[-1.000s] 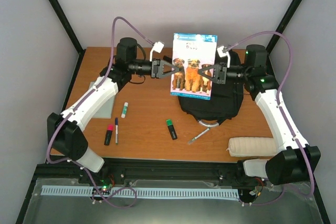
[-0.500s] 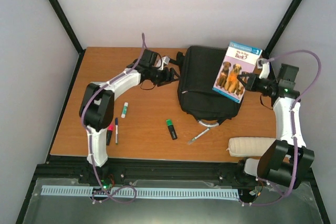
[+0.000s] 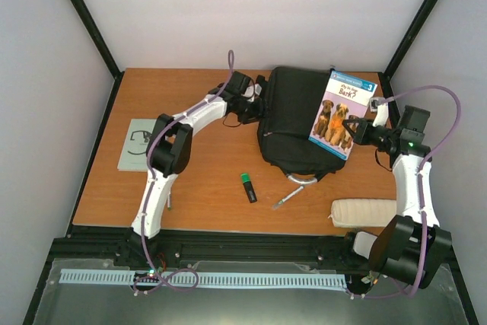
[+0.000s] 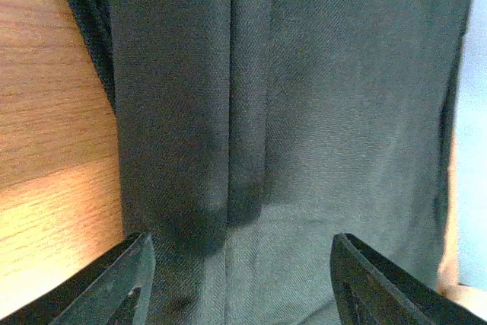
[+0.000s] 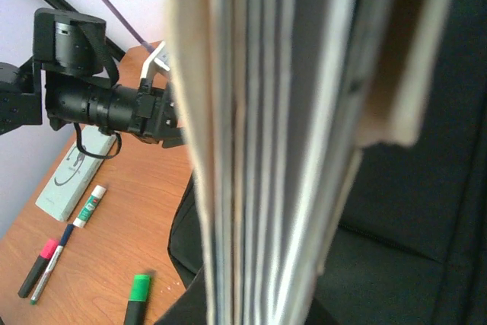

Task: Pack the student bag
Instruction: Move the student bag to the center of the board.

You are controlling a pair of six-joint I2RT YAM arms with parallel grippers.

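Pinching a picture book (image 3: 341, 114) with dogs on its cover at its right-hand edge, the right jaws pressed onto it. Holding it tilted, cover facing the overhead camera, over the right side of the student bag (image 3: 293, 123); not showing whether book and bag are touching. Filling most of the right wrist view with the book's page edges.

Hovering the left jaws at the bag's left edge, spread wide with nothing between them. Looking down through the left wrist camera onto black fabric and a straight seam, with bare wood of the surface (image 4: 46, 112) at the left.

Lying flat at the far side of the surface, right of centre: the student bag, its loop handle (image 3: 298, 180) pointing toward the near edge.

Lying nearer than the bag: a green highlighter (image 3: 248, 186) and, just beside the handle, a slim grey pen (image 3: 288, 198). Resting near the front right corner: a white padded pouch (image 3: 364, 211). Lying at the left: a pale grey notebook (image 3: 138, 144). Showing in the right wrist view, near that notebook: a glue stick (image 5: 88, 206) and a pink marker (image 5: 38, 267).
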